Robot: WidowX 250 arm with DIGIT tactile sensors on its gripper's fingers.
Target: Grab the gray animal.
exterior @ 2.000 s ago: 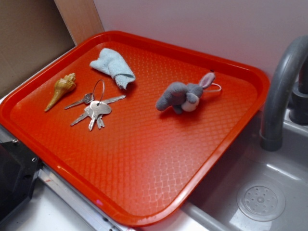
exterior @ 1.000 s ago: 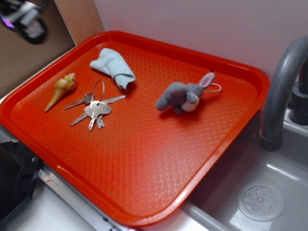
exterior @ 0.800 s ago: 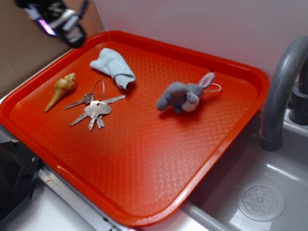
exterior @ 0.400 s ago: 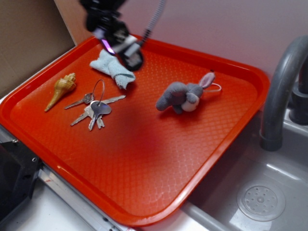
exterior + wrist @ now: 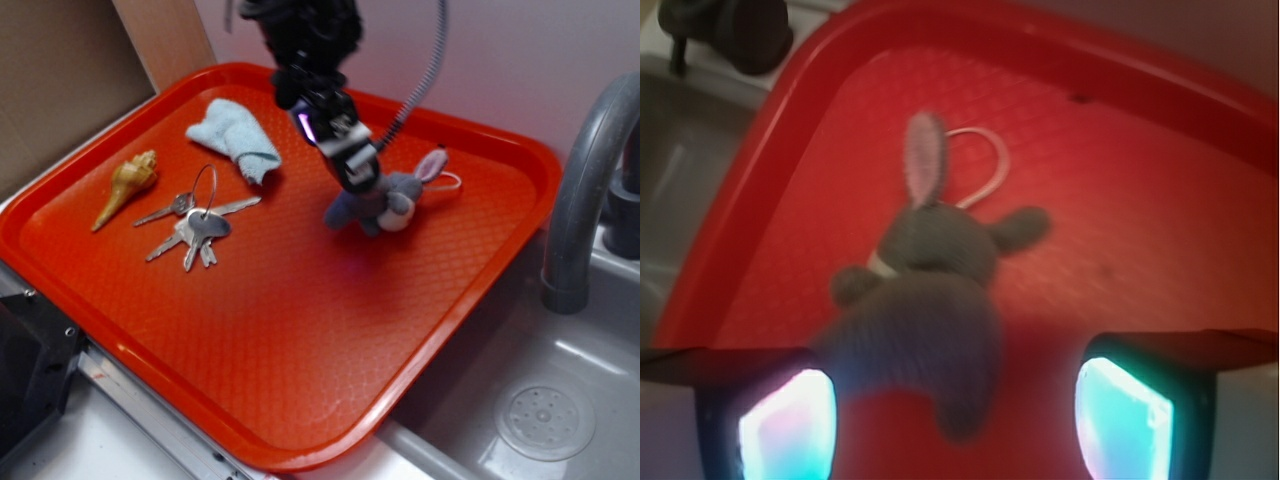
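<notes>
Wrist view shows the jaws spread wide, empty, hanging above the gray animal [image 5: 925, 310] on the red tray [image 5: 1120, 60].

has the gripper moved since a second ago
Yes. The gripper has swept from the upper left corner of the exterior view rightward and down across the red tray, now over the gray animal.

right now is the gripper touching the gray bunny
Apart. The wrist view shows the gripper open, with red tray visible between each finger and the gray bunny, which lies between them.
</notes>
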